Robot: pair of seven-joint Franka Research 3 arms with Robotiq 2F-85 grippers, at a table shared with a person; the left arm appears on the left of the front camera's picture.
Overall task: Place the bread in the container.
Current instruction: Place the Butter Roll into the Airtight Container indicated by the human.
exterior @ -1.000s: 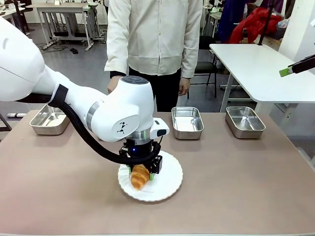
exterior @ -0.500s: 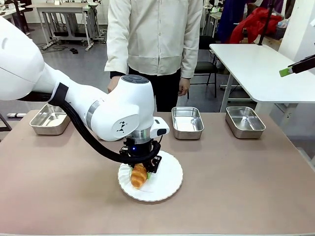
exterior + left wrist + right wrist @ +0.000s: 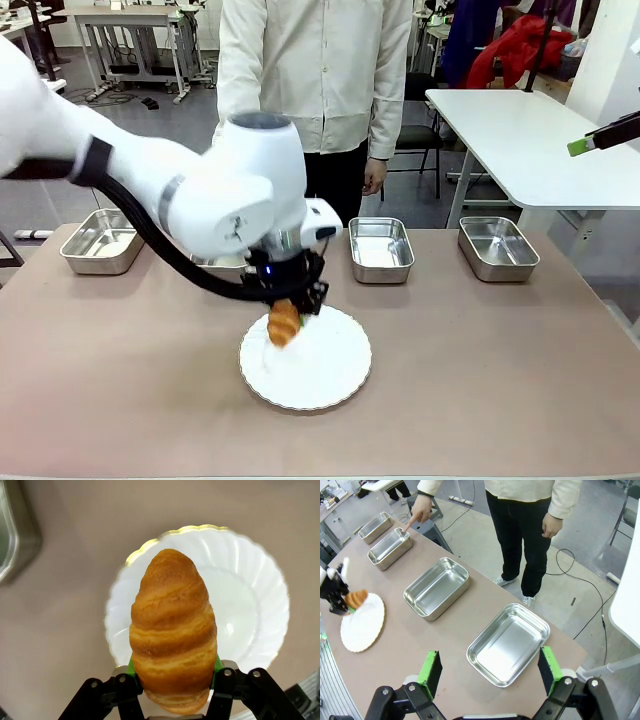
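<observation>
Your left gripper [image 3: 287, 318] now has the golden-brown, ridged crescent croissant [image 3: 284, 322] clear of the round white scalloped plate [image 3: 330, 372]; half a second ago it was still resting on that plate, so the pick has succeeded and what remains is the carry and the drop. The green-padded fingers [image 3: 131, 666] pinch the croissant across its wide end, and from the left wrist camera its tapered tip points away over the plate. Judging by the right wrist view, the person's hand [image 3: 418, 511] points at one shiny rectangular stainless-steel pan [image 3: 390, 548], second from the far end of the row of four, so that is probably the container you should aim for. In the front view that pan sits behind your left arm and only a sliver of its rim peeks out, so you cannot judge its position from there. Whether the grip is firm is hard to say, since the croissant covers most of the pads. Your right gripper [image 3: 490, 671] hovers with its fingers spread wide and empty, facing the nearest pan [image 3: 508, 645].
</observation>
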